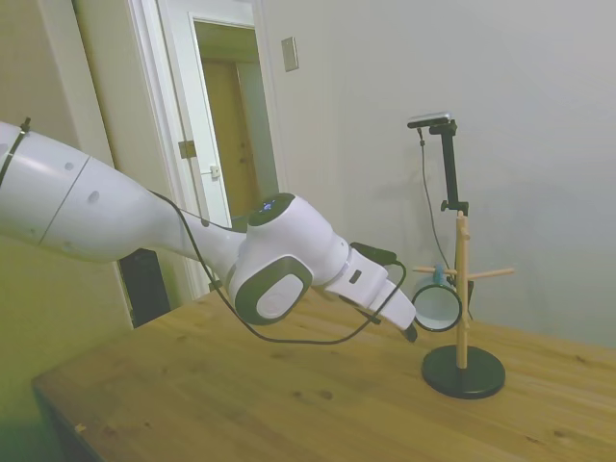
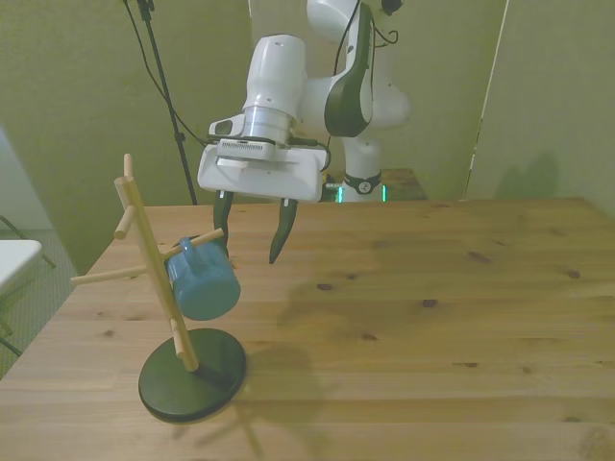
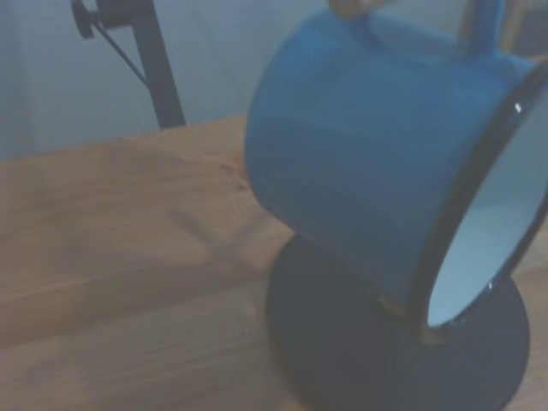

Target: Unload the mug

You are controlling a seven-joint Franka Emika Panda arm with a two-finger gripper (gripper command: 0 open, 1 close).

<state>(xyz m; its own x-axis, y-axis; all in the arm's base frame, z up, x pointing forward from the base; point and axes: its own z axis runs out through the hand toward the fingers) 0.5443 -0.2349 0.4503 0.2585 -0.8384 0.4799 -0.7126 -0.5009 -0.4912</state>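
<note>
Jaws (image 2: 251, 230) wide apart, empty, near hung mug (image 2: 204, 280); wooden table (image 2: 432, 327).

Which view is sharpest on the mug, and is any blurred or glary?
Front view: sharpest, the teal-blue enamel mug evenly lit under the open tool. Wrist view: mug close and soft, a small glint on its rim. Side view: dim, mug small.
</note>
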